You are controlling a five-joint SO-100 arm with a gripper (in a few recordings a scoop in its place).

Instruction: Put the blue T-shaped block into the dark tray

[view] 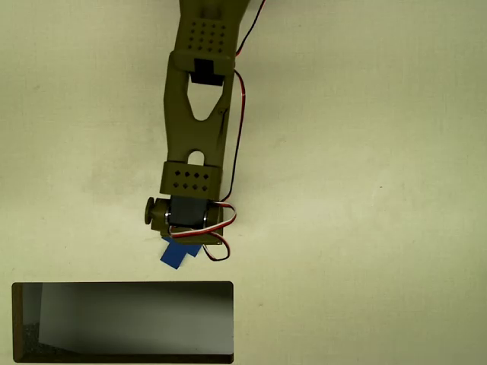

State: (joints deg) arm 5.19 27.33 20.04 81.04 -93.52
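Note:
In the overhead view the olive-green arm reaches down from the top edge, and its gripper (pixel 184 232) points straight down at the table. The wrist body and its motor hide the fingers. Part of the blue T-shaped block (pixel 175 255) sticks out from under the gripper's lower edge, lying at a slant. Whether the fingers hold it or only hover over it cannot be told. The dark tray (pixel 122 323) lies at the bottom left, its top rim a short gap below the block. Nothing lies inside it, only a grey-to-black sheen.
The pale table (pixel 365 228) spreads out on every side of the arm. Red, black and white wires (pixel 240 129) run down the arm on the picture's right side and loop beside the gripper.

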